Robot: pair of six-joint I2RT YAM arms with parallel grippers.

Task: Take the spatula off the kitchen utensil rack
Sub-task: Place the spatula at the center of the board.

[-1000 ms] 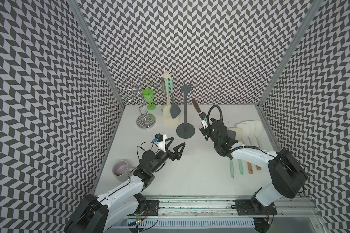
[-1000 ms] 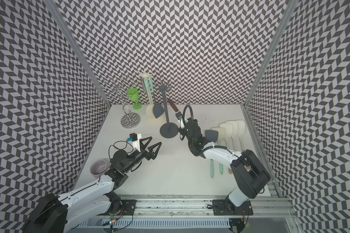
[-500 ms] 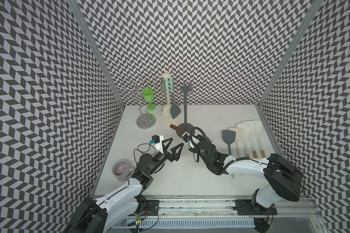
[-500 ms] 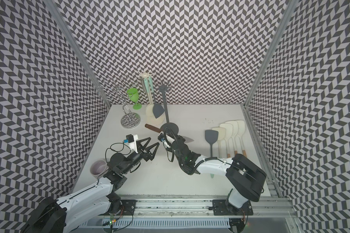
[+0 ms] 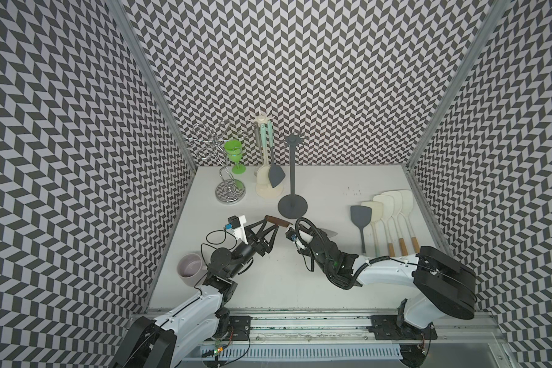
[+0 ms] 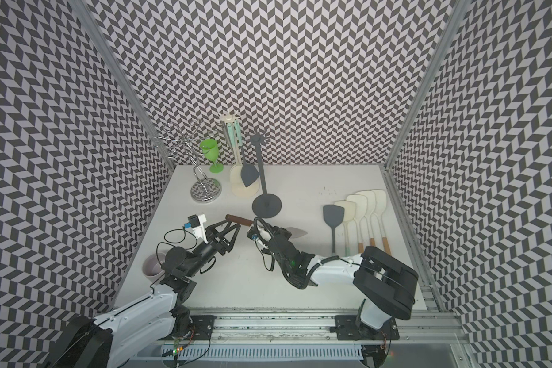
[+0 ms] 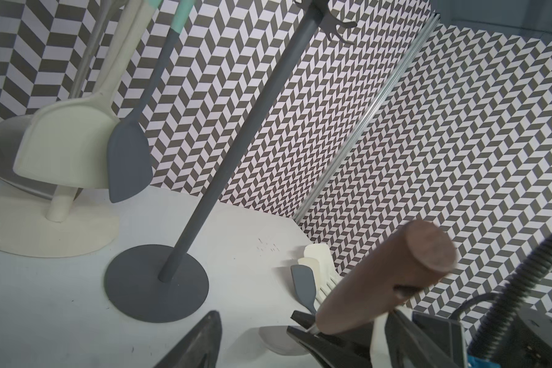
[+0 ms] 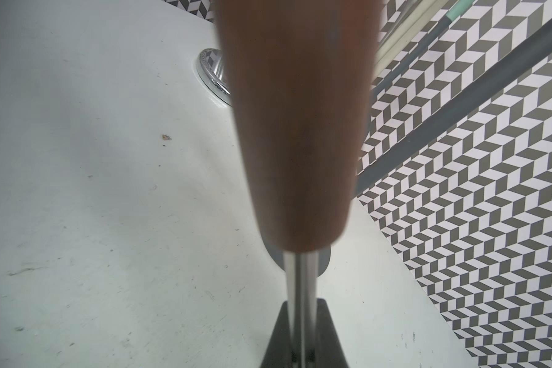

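The spatula has a brown wooden handle [image 5: 276, 220], a steel shank [image 8: 301, 280] and a metal blade [image 5: 329, 234]. It hangs level above the table, clear of the bare dark grey utensil rack [image 5: 292, 178] behind it. My right gripper [image 5: 301, 228] [image 8: 303, 318] is shut on the shank. In both top views the handle's free end reaches my left gripper [image 5: 271, 223] [image 6: 233, 224]. In the left wrist view the handle [image 7: 383, 280] lies close over one finger [image 7: 319, 341], while the left gripper [image 7: 255, 318] is open, its jaws well apart.
A cream rack [image 5: 263, 149] with hanging utensils stands at the back left, beside a chrome cup stand [image 5: 229, 191] and a green goblet [image 5: 235, 156]. Several spatulas [image 5: 386, 216] lie in a row at the right. A mauve bowl [image 5: 190, 269] sits by the left arm.
The right arm has swung the spatula from beside the grey rack down and left, until its handle reaches the left gripper. The left jaws have narrowed a little.
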